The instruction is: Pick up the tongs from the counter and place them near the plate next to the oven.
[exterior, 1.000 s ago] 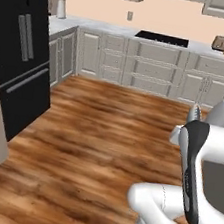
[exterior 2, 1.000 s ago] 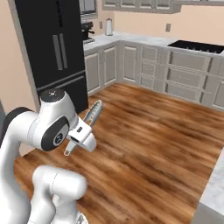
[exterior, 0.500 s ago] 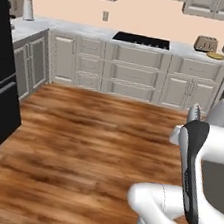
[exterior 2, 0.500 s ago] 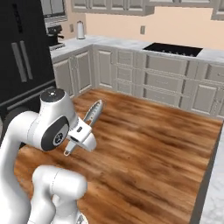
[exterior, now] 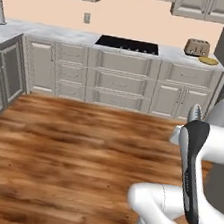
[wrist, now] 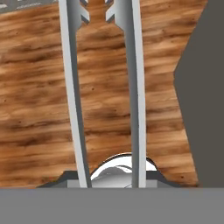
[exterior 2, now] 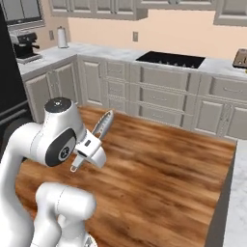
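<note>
tongs [wrist: 105,92] arms running upward, wood floor [wrist: 39,96] behind

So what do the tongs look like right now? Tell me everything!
The tongs are slim grey metal with two long narrow arms that run side by side, with a small gap between them, and end in toothed tips. The robot's gripper holds them by the joined end, up in the air above the wooden floor. In the right base view they point up and forward, toward the cabinets.

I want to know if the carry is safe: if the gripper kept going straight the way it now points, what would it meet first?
Probably the wooden floor. The gripper is shut on the tongs, which jut ahead of it. In the hand view, floor planks lie behind their tips, with a dark grey panel off to one side. Depth is unclear.
</note>
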